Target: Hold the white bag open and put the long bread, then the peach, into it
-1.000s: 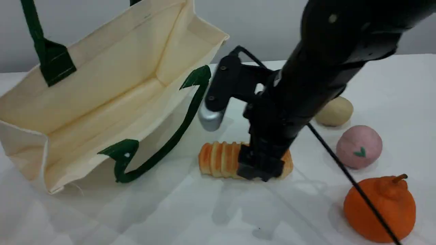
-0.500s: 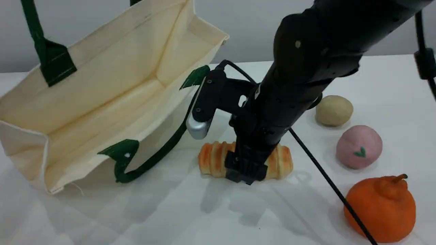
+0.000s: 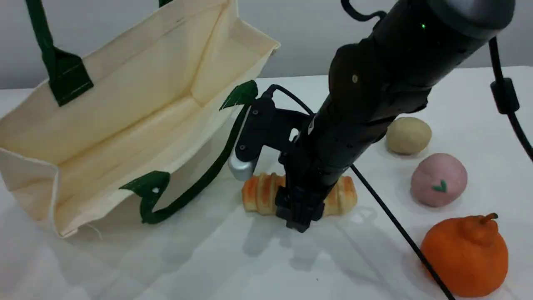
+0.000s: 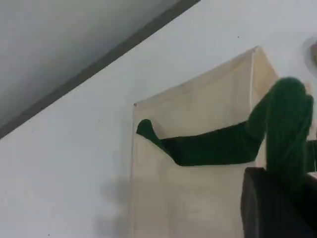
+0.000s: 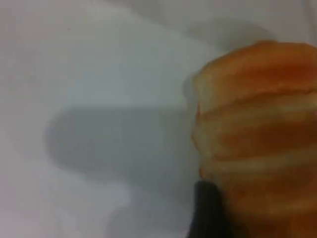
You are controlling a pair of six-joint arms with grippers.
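The white bag (image 3: 125,104) lies on its side at the left, mouth gaping toward the middle, its upper green handle (image 3: 41,37) pulled up out of frame. In the left wrist view that strap (image 4: 218,148) runs into my left gripper (image 4: 282,198), which is shut on it. The long bread (image 3: 260,193) lies on the table right of the bag. My right gripper (image 3: 300,208) straddles its middle, fingers down either side. In the right wrist view the bread (image 5: 257,129) sits against a dark fingertip (image 5: 208,213). The peach (image 3: 438,179) rests farther right, untouched.
A tan ball (image 3: 408,135) sits behind the peach and an orange stemmed fruit (image 3: 464,254) in front of it. The bag's lower green handle (image 3: 200,179) trails on the table just left of the bread. A black cable (image 3: 395,229) slants from the right arm across the table.
The right gripper slid left from the bread's right part to its middle and sank lower around it, its jaws drawing in. Bag and fruits stayed put.
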